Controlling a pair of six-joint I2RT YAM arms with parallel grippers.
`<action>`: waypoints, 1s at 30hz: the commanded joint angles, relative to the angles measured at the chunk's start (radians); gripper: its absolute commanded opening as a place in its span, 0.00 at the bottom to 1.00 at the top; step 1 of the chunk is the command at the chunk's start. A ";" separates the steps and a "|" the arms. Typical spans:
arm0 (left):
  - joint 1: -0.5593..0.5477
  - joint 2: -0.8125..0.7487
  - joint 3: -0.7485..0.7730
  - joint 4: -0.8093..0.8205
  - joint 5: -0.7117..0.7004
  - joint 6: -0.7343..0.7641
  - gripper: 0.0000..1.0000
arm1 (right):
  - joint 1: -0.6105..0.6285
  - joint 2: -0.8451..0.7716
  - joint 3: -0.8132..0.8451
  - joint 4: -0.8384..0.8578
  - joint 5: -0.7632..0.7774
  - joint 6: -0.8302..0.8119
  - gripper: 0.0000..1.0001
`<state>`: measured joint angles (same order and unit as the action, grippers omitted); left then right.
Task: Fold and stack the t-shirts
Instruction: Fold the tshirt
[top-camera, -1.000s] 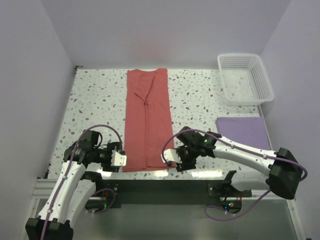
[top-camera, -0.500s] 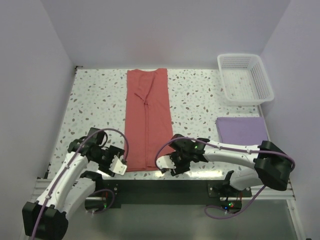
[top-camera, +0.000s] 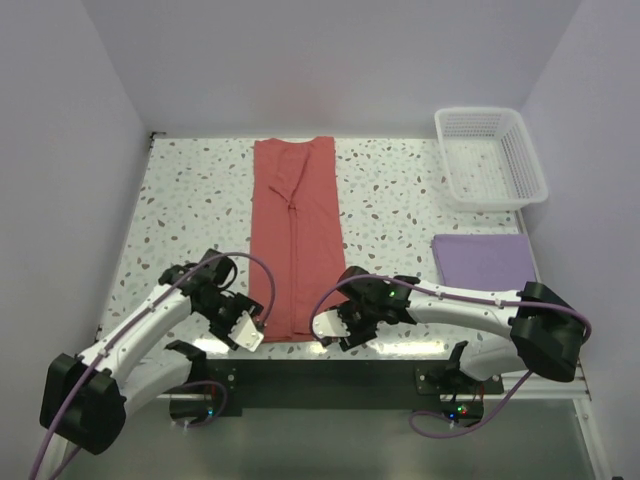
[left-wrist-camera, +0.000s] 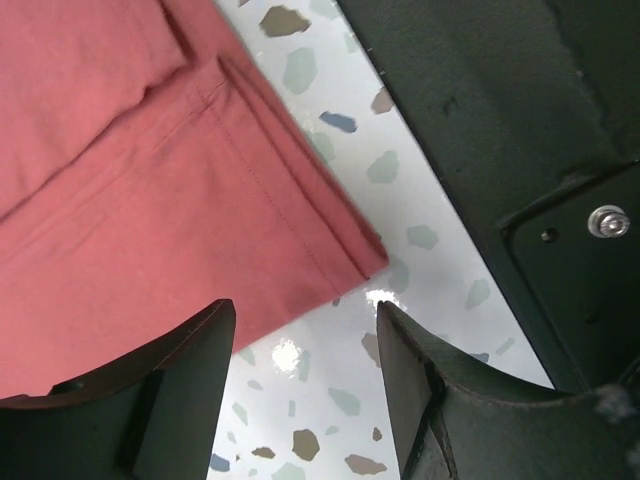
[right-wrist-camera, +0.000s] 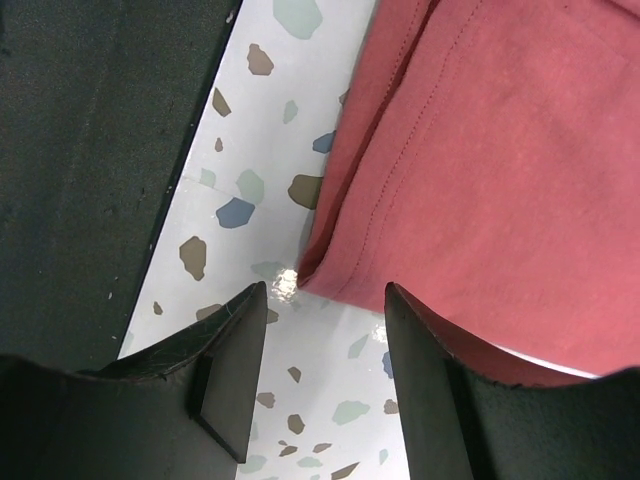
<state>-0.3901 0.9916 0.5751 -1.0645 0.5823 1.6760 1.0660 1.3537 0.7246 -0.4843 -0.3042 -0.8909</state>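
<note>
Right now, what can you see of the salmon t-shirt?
The salmon t-shirt is plain soft cloth with stitched hems, folded lengthwise into a narrow strip, its sides meeting along the middle. It lies flat on the speckled table, hem end near. An open left pincer and right pincer each frame a near corner, gripping nothing.

Salmon t-shirt (left-wrist-camera: 150, 200) beyond wrist-view edges

No text, label, brand mark, number or sign is legible on any surface in the overhead or either wrist view.
</note>
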 joint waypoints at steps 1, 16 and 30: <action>-0.038 -0.039 -0.046 0.001 0.016 0.090 0.63 | 0.003 0.004 0.036 0.056 -0.035 -0.055 0.54; -0.220 0.007 -0.118 0.140 -0.071 0.007 0.52 | 0.003 0.127 0.036 0.079 -0.058 -0.174 0.52; -0.230 0.099 -0.116 0.288 -0.111 -0.110 0.11 | 0.005 0.125 -0.030 0.125 0.017 -0.215 0.00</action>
<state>-0.6167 1.0801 0.4698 -0.8440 0.5129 1.6096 1.0668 1.4784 0.7280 -0.3859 -0.3073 -1.0855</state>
